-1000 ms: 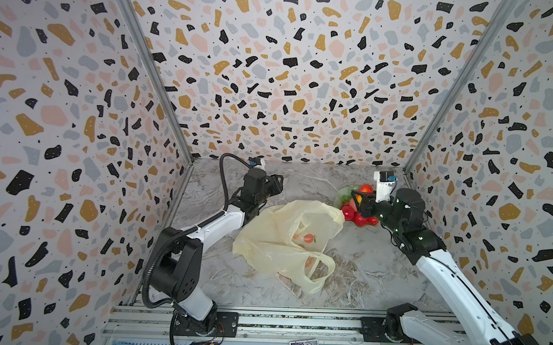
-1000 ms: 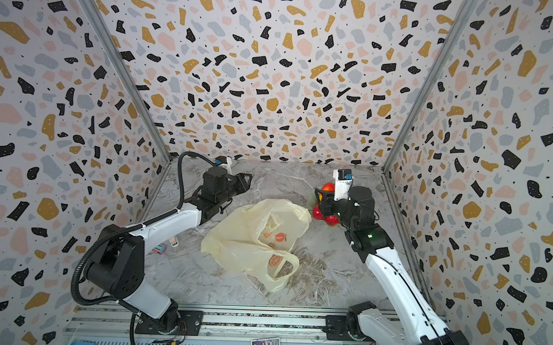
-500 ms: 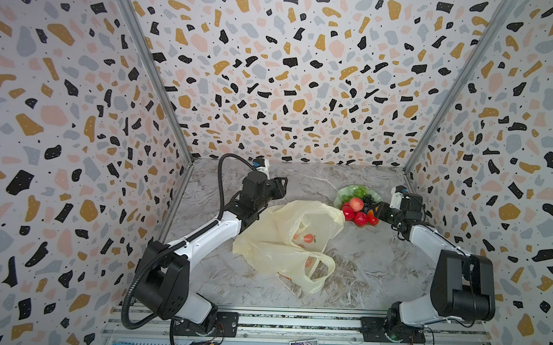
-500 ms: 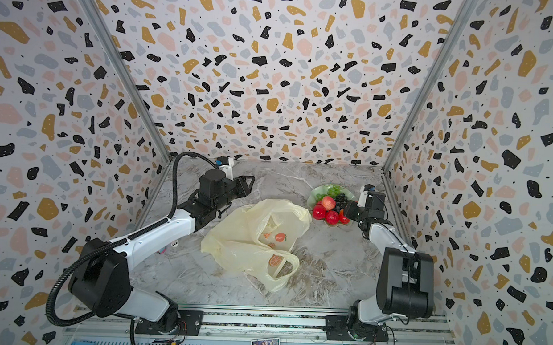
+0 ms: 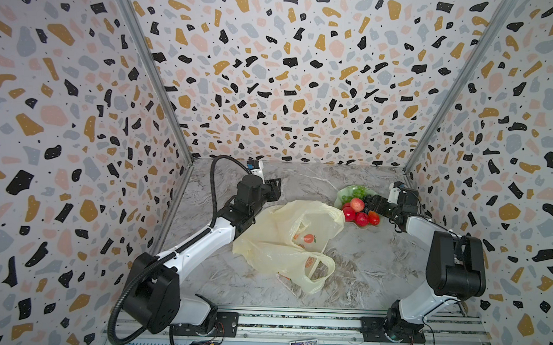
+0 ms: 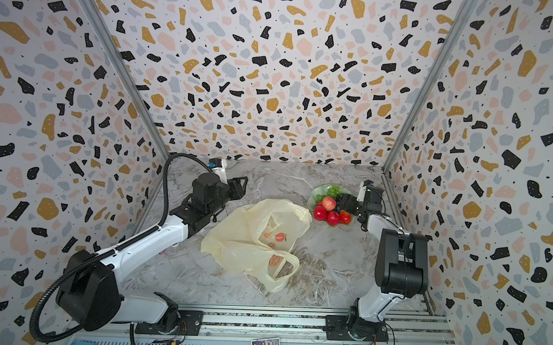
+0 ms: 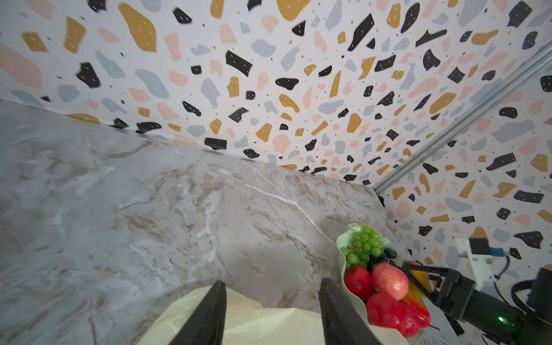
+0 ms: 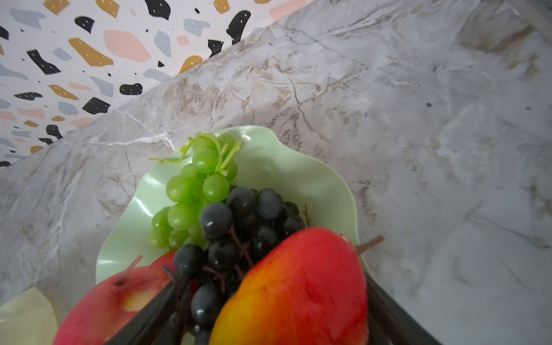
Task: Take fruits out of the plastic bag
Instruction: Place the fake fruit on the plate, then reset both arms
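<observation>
Terrazzo-patterned walls [image 5: 288, 84] enclose a grey marbled worktop [image 5: 361, 263].

**Right jaws:** apart, standing to either side of the red-yellow mango-like fruit [image 8: 298, 286]. A gap shows on one side, so the fruit reads as released. It rests on the heap in the pale green wavy-edged dish [image 8: 283, 155], against the dark grape bunch [image 8: 254, 215]. Beyond that lies the green grape bunch [image 8: 194, 185]; the red apples [image 5: 355, 215] are on the near side. The dish sits at the far right corner of the worktop.

**Left jaws:** apart and empty, above the far edge of the plastic bag [image 5: 282, 237]. The bag lies slack at mid-worktop, just beside the dish. Only printed orange pictures show through it, so whether a fruit remains inside cannot be told.

**Hazards:**
- On withdrawal, the right jaws could snag the grape stems or nudge the mango-like fruit. The heap is loose and the apples crowd the near rim, so one could roll off onto the worktop.
- If the left jaws close on the thin film, it may slip free, or the bag may be dragged into the dish.

**Change over the last second:**
- The right arm [image 5: 450, 264] was stretched out over the dish. It is now folded near the right edge, with its jaws low at the dish and wider.
- The left jaws have widened slightly.
- The bag has not shifted.
</observation>
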### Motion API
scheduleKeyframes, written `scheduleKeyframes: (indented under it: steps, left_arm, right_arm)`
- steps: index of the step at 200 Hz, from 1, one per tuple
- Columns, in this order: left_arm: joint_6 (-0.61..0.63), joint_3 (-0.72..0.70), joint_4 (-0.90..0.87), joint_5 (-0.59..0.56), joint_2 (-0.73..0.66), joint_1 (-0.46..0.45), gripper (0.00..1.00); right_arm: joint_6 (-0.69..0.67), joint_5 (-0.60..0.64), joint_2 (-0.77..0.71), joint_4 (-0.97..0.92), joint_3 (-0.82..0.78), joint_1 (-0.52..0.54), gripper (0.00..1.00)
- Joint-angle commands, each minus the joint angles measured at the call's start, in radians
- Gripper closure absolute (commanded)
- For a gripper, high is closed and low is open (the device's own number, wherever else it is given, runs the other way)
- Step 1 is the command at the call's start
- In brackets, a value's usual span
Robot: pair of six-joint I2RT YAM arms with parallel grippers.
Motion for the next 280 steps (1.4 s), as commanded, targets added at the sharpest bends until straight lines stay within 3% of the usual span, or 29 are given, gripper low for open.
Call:
scheduleKeyframes:
  steps: [1,32,53,67,91,127,145,162,179,198,225,246,258,280]
  left_arm:
    - [0.063,-0.04,0.033,-0.159,-0.05,0.001,0.46]
    - [0.101,-0.124,0.056,-0.369,-0.116,0.017,0.45]
    - [0.15,-0.227,0.114,-0.583,-0.181,0.042,0.43]
    - [0.178,-0.324,0.16,-0.732,-0.227,0.073,0.4]
    - [0.197,-0.521,0.294,-0.833,-0.314,0.161,0.36]
    - [0.334,-0.773,0.561,-0.795,-0.388,0.222,0.28]
    - [0.361,-0.844,0.666,-0.682,-0.359,0.264,0.24]
    - [0.383,-0.914,0.865,-0.497,-0.279,0.333,0.21]
    - [0.432,-0.901,0.939,-0.342,-0.223,0.382,0.18]
    - [0.468,-0.915,1.083,-0.294,-0.111,0.389,0.15]
    - [0.483,-0.952,1.39,-0.276,0.103,0.389,0.1]
    - [0.455,-0.871,1.078,-0.315,-0.001,0.389,0.07]
    - [0.422,-0.854,1.075,-0.387,0.026,0.389,0.05]
    - [0.439,-0.848,1.068,-0.363,0.029,0.385,0.04]
  right_arm:
    - [-0.014,0.016,-0.081,-0.045,0.045,-0.003,0.13]
    - [0.0,0.048,-0.155,-0.094,0.05,-0.003,0.11]
    - [0.003,0.147,-0.234,-0.106,0.025,-0.008,0.11]
    - [0.002,0.23,-0.301,-0.05,-0.043,-0.02,0.11]
    - [-0.056,0.344,-0.415,0.174,-0.255,-0.017,0.1]
    - [-0.197,0.351,-0.467,0.714,-0.627,0.039,0.06]
    - [-0.205,0.294,-0.388,0.868,-0.697,0.057,0.06]
    - [-0.282,0.28,-0.311,1.024,-0.757,0.122,0.05]
    - [-0.336,0.266,-0.224,1.243,-0.828,0.163,0.05]
    - [-0.352,0.26,-0.145,1.405,-0.87,0.18,0.05]
    - [-0.346,0.244,-0.173,1.378,-0.88,0.168,0.04]
    - [-0.316,0.307,-0.161,1.356,-0.864,0.166,0.01]
    - [-0.259,0.452,-0.167,1.209,-0.794,0.169,0.02]
    - [-0.319,0.425,-0.151,1.241,-0.791,0.205,0.0]
